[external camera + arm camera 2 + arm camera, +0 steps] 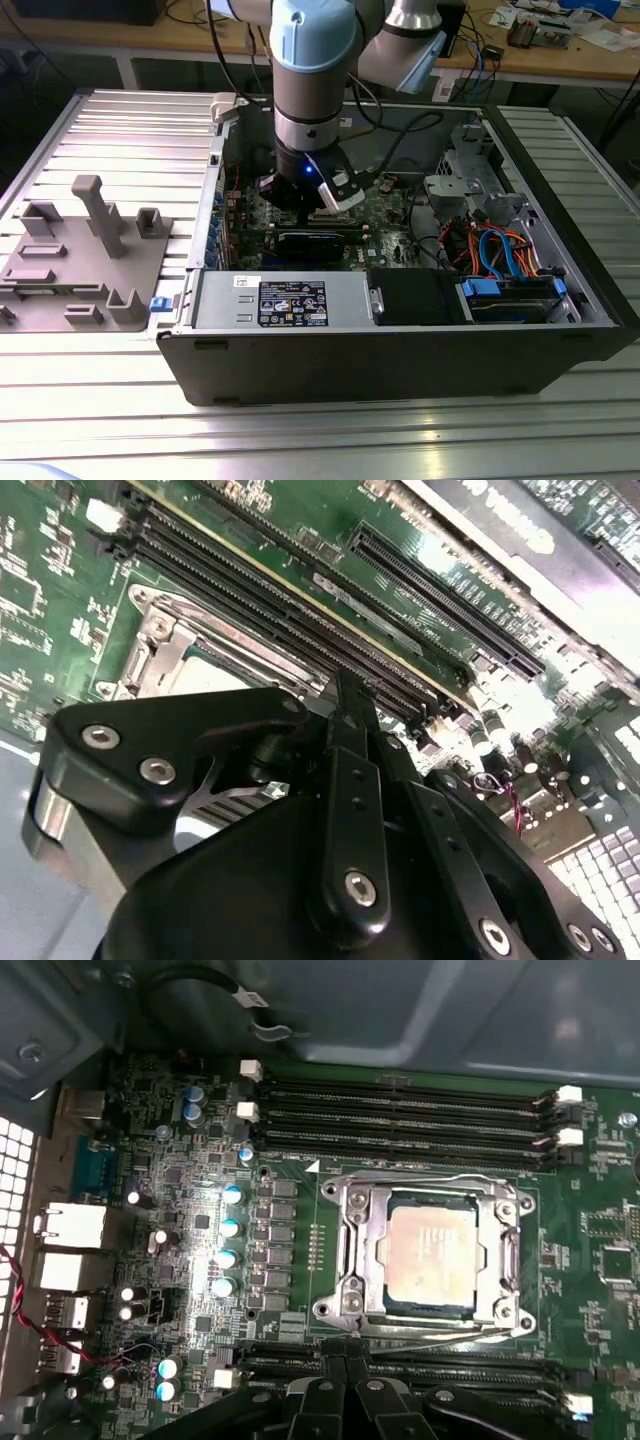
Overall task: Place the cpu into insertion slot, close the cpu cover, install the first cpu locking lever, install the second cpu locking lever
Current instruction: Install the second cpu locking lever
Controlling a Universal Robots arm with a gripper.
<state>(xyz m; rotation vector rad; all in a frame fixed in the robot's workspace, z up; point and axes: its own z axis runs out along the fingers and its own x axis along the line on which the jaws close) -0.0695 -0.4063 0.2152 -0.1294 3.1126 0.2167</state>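
1. First wrist view is showing us the cpu (pixel 430 1257) already lying in the insertion slot (pixel 369 1312), right of centre in the frame, with the cpu cover (pixel 505 1265) folded down around it so the dull metal top is showing through the square window.

2. We are seeing the gripper (pixel 345 1355) at the bottom centre of that frame, its fingers (pixel 332 1385) pressed together with nothing between them — the tip is hovering just beside the lower edge of the socket, over the black memory slots (pixel 400 1110) that run along both sides.

3. We are judging the main risk to be a slip: a thin wire lever (pixel 440 1332) is running along the socket's lower edge, and a tip coming in off line could be skating off it onto the green circuit board (pixel 180 1210) or into the neighbouring slots.

4. We are also worrying that pressing the lever while the cover is sitting unevenly would be loading the chip crookedly — though we cannot tell from here whether either lever is latched.

5. Exterior view is giving us the container: the open computer case (pixel 400 350), centre of frame, is holding the board, a grey power supply (pixel 290 300) at lower centre and blue and orange cables (pixel 500 255) at right, with the arm reaching down into it.
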